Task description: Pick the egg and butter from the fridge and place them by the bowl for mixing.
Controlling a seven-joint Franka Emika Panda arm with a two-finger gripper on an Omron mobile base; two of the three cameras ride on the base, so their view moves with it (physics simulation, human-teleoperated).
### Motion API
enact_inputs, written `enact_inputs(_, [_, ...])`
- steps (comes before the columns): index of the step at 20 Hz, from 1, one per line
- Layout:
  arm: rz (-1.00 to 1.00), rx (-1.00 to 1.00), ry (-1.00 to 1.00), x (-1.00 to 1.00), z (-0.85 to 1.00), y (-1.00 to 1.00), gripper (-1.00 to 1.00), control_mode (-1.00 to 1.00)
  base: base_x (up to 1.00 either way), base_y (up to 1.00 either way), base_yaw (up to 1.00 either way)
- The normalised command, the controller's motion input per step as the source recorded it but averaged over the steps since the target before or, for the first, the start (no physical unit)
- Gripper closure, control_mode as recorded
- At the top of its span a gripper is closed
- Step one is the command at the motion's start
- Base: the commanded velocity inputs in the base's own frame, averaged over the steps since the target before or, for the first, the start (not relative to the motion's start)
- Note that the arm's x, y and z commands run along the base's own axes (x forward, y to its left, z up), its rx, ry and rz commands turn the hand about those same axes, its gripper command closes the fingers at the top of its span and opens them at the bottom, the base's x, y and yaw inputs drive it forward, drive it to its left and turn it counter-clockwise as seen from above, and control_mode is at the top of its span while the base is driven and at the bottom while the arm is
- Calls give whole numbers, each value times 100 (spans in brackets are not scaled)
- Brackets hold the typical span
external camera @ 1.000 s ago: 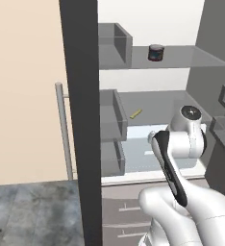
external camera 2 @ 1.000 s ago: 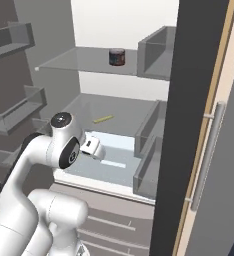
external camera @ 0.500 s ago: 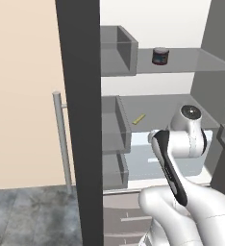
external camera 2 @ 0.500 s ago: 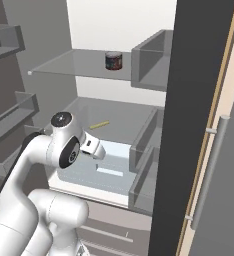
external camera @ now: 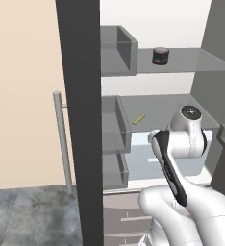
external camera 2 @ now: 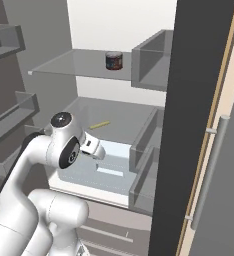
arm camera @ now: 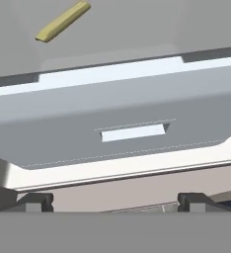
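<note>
1. The fridge stands open. Its dark grey door edge rises through the middle of the left base view, and the long silver bar handle is fixed to the beige panel.
2. Upper glass shelf: it carries one dark round jar with a red band, upright, nearer the front edge than the back wall. Nothing else is seen on that shelf.
3. Middle shelf: the butter, a thin yellow-olive stick, lies flat on it, set at an angle and well apart from the jar above. In the hand view the butter sits at the top left, beyond the front lip of the shelf.
4. Below the middle shelf is a pale translucent drawer with a slot-shaped pull in its front. Its contents cannot be made out through the front panel.
5. Door bins: grey open boxes are stacked on the inner side of the door, one at the level of the upper shelf and two lower. No contents are visible in them, though their interiors are only partly seen.
6. No egg can be picked out on either shelf.
7. Fingers: the two dark tips stand at the far left and far right along the bottom of the hand view, spread fully wide. Nothing lies between them and they touch nothing.
8. The hand is higher than the middle shelf, in front of the fridge opening, above and short of the butter. In the right base view the hand points into the compartment.
</note>
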Motion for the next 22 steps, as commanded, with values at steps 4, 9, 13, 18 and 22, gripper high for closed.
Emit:
enact_inputs(4, [9,0,-23,0,29,7,-100,-100,0,0,0])
enact_inputs(9, [6,0,-16,13,29,5,-100,-100,0,0,0])
enact_inputs(13, [0,1,0,60,21,0,-100,-100,0,0,0])
enact_inputs(18, [0,3,3,79,15,-4,-100,-100,0,0,0])
enact_inputs(22, [-1,0,14,81,14,-1,-100,-100,0,0,0])
